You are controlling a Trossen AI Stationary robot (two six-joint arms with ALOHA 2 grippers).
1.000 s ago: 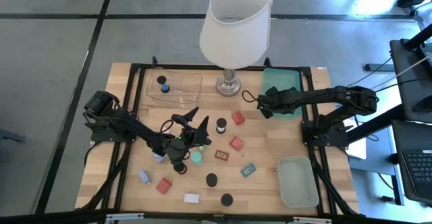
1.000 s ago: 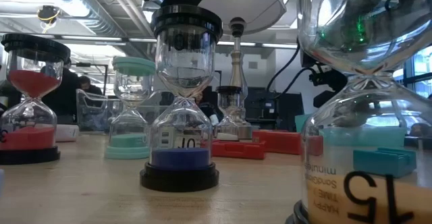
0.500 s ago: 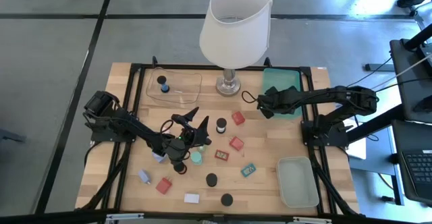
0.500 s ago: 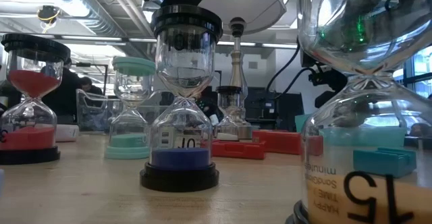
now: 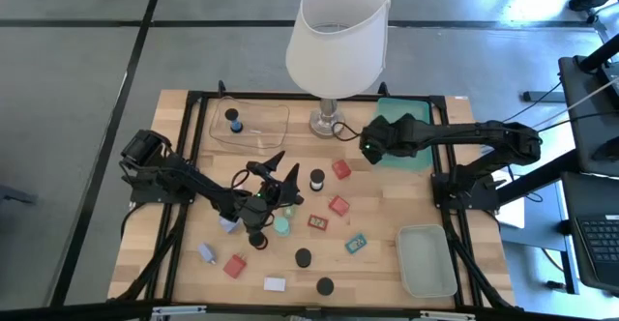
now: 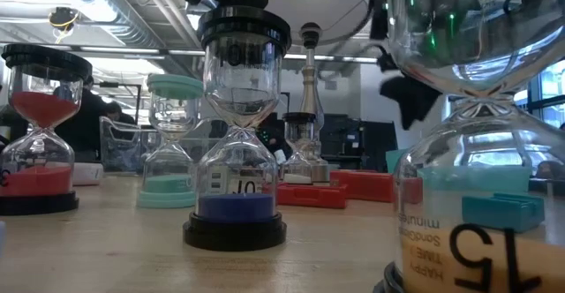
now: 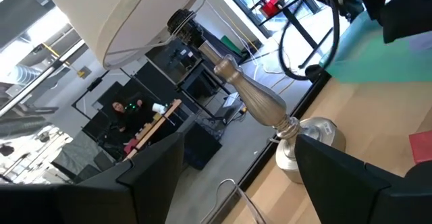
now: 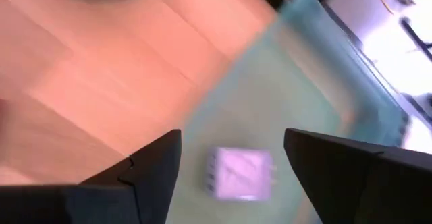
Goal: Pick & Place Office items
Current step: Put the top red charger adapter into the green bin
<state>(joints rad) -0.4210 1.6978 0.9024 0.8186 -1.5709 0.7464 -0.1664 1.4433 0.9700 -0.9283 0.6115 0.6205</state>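
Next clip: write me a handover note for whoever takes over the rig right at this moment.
Left end effector: open, holding nothing, mid-table beside a black-capped timer.
Right end effector: open, at the green tray, over a lavender block lying in it.
Done: that block is in the green tray; a blue timer stands in the clear tray.
Left: red blocks, black caps, white block, teal tag and other pieces on the table.

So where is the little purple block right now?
The lavender block lies on the green tray, seen in the right wrist view between the open right gripper's fingers, near the lamp.
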